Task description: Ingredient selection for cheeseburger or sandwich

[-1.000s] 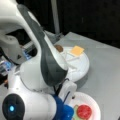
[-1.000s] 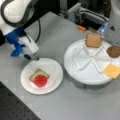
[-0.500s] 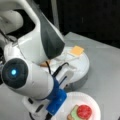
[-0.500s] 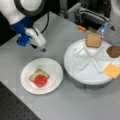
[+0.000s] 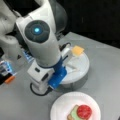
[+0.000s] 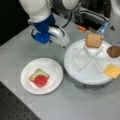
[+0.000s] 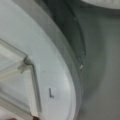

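Observation:
The sandwich (image 6: 38,78) lies on a white paper plate (image 6: 53,68): a toast base, a green lettuce layer and a red tomato disc (image 6: 40,80) on top. It also shows at a front view's bottom (image 5: 80,112). A toast square (image 6: 93,40), a dark patty (image 6: 113,51) and a yellow cheese square (image 6: 112,70) lie in the divided white tray (image 6: 75,72). My gripper (image 6: 63,45) hangs at the tray's left edge, nothing visible in it. In a front view the arm hides it, with only the cheese (image 5: 78,50) showing. The wrist view shows the tray's rim (image 7: 60,82) close up.
An "L" mark (image 7: 51,93) is on the tray near its raised dividers. A small orange object (image 6: 81,28) and dark equipment sit behind the tray. My arm's white and blue body (image 5: 45,50) covers much of the tray (image 5: 83,66).
The arm has swung away from the plate side and towards the divided tray. The stack on the plate has not changed.

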